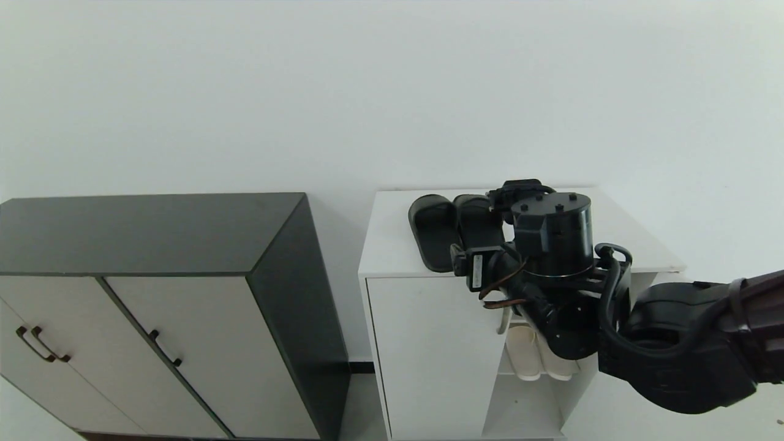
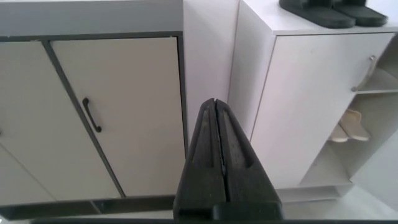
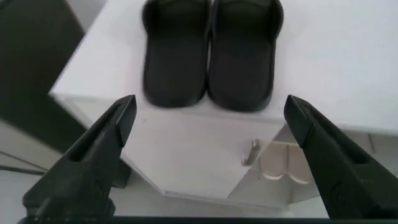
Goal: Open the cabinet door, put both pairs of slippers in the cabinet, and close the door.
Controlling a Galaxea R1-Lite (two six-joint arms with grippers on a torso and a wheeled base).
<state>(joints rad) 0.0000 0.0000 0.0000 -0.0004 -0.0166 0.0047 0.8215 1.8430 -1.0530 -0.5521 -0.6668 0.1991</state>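
Two matte black slippers (image 3: pixel 177 62) — rounded, paired — atop a smooth white cabinet (image 1: pixel 392 245).

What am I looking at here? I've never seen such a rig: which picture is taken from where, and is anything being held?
This is a two-armed robot with a pincer-like gripper on each arm. The wide picture comes from a camera on its head. The other two come from cameras on its wrists, each looking along its own gripper. The right gripper is open and empty, facing a pair of black slippers on top of a white cabinet. A pale pair of slippers lies on a shelf in that cabinet's open side. The left gripper is shut on nothing and points toward the gap between the white cabinet and a dark-topped cabinet whose doors are closed. Nothing is held.
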